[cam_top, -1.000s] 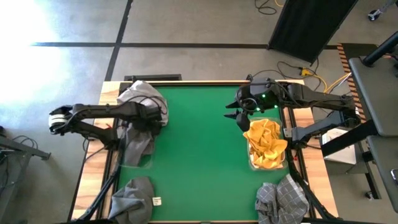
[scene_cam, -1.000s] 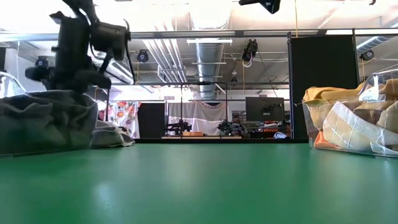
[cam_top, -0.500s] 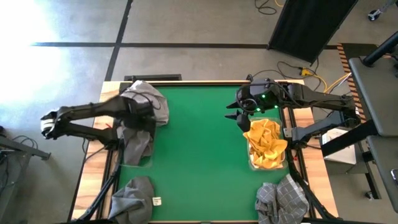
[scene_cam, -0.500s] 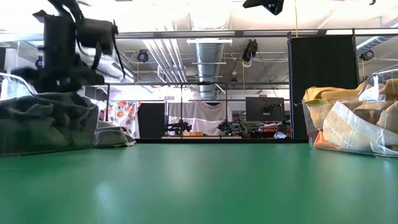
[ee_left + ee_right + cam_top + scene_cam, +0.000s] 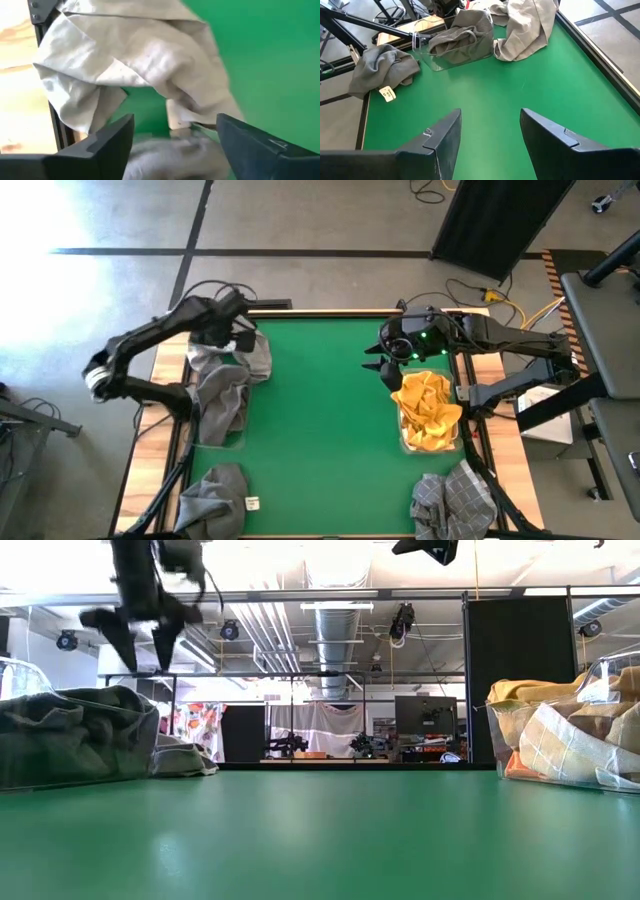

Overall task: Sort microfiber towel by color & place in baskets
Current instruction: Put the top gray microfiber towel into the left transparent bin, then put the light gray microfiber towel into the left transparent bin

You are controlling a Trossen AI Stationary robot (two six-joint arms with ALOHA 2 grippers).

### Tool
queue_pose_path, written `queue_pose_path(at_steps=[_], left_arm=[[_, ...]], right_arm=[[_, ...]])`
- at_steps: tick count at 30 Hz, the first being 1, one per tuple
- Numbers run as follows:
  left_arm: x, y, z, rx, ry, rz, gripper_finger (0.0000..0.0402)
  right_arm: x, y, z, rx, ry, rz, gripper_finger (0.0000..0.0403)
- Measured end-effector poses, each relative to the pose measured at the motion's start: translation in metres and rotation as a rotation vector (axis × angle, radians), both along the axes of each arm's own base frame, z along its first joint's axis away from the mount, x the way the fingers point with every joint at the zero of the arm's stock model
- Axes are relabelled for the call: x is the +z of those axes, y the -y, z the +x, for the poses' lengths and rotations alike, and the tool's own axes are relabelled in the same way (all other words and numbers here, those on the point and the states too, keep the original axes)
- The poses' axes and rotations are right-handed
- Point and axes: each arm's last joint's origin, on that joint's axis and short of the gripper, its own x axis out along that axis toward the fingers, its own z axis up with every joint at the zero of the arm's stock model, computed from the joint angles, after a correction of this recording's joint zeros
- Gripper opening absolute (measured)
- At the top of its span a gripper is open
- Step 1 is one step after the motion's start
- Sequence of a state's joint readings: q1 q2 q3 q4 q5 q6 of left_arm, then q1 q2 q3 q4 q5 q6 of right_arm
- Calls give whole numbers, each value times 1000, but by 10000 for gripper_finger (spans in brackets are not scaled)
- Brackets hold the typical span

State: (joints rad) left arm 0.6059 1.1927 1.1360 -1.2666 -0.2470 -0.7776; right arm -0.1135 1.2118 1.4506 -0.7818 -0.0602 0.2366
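Grey towels (image 5: 232,370) spill over the left basket (image 5: 222,438); orange towels (image 5: 428,412) fill the right basket (image 5: 407,442); left hand (image 5: 140,635) spread, empty

left gripper (image 5: 142,638) raised, jaws apart, right gripper (image 5: 381,366) hovering, jaws apart

- The table top (image 5: 320,410) shows a smooth green mat with a faint sheen in the low view, edged by pale bare wood (image 5: 150,420) with visible grain.
- The grey towels (image 5: 222,385) are soft, matt, crumpled cloth; one (image 5: 212,498) carries a small white tag (image 5: 251,503).
- The orange-yellow towels (image 5: 428,412) are soft, rumpled cloth too.
- The baskets (image 5: 560,755) are clear, glossy plastic.
- Gripper fingers (image 5: 440,142) look like dark, smooth, matt plastic.
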Motion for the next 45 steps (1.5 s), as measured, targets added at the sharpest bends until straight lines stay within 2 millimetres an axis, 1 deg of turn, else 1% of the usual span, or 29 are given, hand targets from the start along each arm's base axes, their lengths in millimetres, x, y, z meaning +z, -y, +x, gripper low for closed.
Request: queue_pose_path(at_steps=[4, 9, 12, 15, 19, 22, 24, 26, 29, 30, 31, 33, 35, 36, 37, 39, 42, 45], left_arm=[[-35, -37, 1, -20, -38, -111, 294], [-76, -69, -1, 20, -122, -197, 312], [-95, -84, -1, 42, -139, -211, 315], [-108, -96, -2, 80, -152, -201, 316], [-125, -105, -2, 83, -184, -241, 308], [-139, -108, -1, 54, -213, -293, 273], [-146, -109, 1, 34, -218, -328, 230], [-152, -110, 1, 19, -232, -347, 172], [-154, -111, 1, -12, -237, -357, 63], [-154, -110, 2, -19, -226, -364, 32], [-152, -110, 1, -21, -208, -368, 18], [-143, -110, 2, -38, -150, -365, 16], [-124, -110, 3, -60, -79, -321, 12], [-112, -108, 4, -76, -37, -292, 6], [-98, -105, 5, -98, 12, -256, 4], [-64, -92, 9, -162, 110, -165, 3], [-10, -62, 9, -259, 235, 3, 1], [38, -26, 1, -370, 363, 150, 1]], right_arm=[[0, -1, 0, -15, -1, -14, 189], [0, -8, 1, 5, -1, -22, 183], [0, -12, 1, 18, 0, -20, 183], [0, -15, 1, 4, -1, -20, 185], [0, -19, 1, 11, -1, -13, 182], [0, -21, 1, 9, 0, 2, 178], [0, -23, 2, 13, 0, 6, 176], [0, -25, 2, 21, 0, 7, 174], [0, -28, 1, 33, -3, 7, 171], [-1, -29, 1, 37, -7, 7, 170], [-1, -30, 1, 39, -13, 7, 169], [-2, -30, 0, 40, -28, 7, 169], [-4, -30, -1, 40, -46, 6, 171], [-4, -30, -1, 41, -50, 4, 172], [-4, -30, -2, 45, -55, -2, 173], [-5, -29, -2, 47, -62, -22, 175], [-5, -28, -2, 26, -65, -80, 178], [-5, -26, -2, -13, -69, -141, 177]])
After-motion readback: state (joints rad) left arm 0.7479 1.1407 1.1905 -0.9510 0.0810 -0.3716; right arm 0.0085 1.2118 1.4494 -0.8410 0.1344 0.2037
